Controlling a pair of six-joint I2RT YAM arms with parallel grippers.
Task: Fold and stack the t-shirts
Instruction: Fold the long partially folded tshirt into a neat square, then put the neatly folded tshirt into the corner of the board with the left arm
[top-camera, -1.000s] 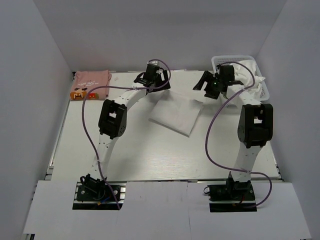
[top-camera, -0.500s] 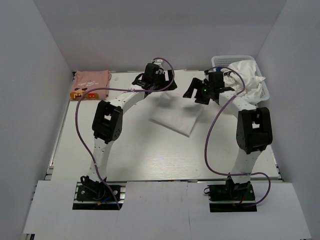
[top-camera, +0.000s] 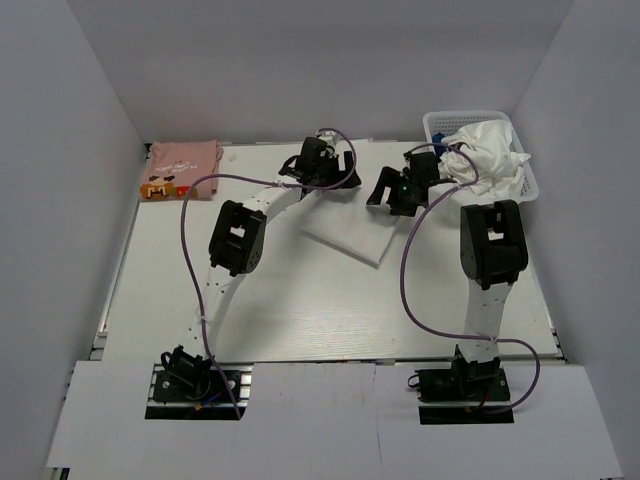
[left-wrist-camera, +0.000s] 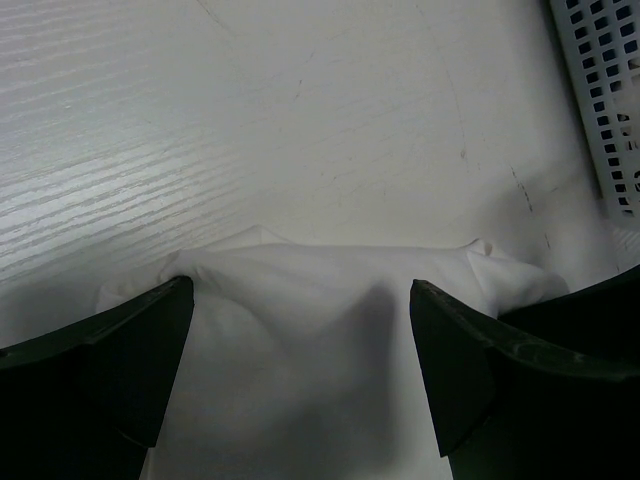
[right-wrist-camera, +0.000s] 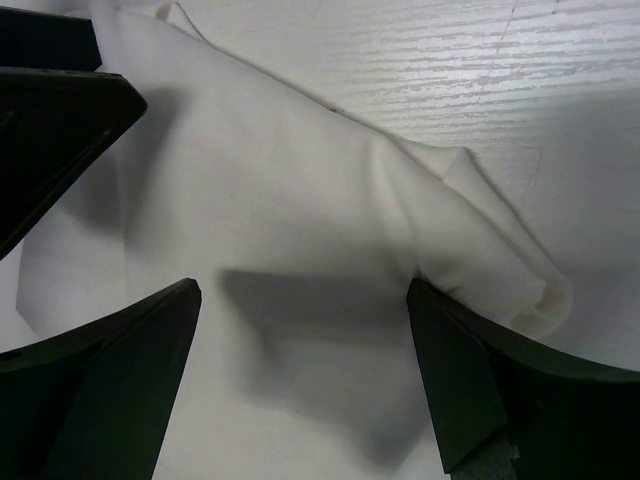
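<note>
A folded white t-shirt (top-camera: 352, 236) lies flat at mid-table. My left gripper (top-camera: 335, 186) hovers open over its far left edge, and the cloth (left-wrist-camera: 310, 350) shows between the spread fingers (left-wrist-camera: 120, 370). My right gripper (top-camera: 385, 196) is open over the far right corner, where the fabric (right-wrist-camera: 300, 200) bunches into a small fold beside one finger (right-wrist-camera: 480, 390). Neither gripper holds anything. A folded pink t-shirt (top-camera: 183, 158) with an orange-brown print rests at the back left corner.
A white mesh basket (top-camera: 436, 121) stands at the back right with crumpled white cloth (top-camera: 492, 152) spilling over its side; its wall (left-wrist-camera: 605, 90) shows in the left wrist view. The left gripper's finger (right-wrist-camera: 50, 120) appears close by in the right wrist view.
The right gripper swung left from the basket to the white shirt's far right corner. The left gripper shifted right and lower over the far edge. Both stayed open.
</note>
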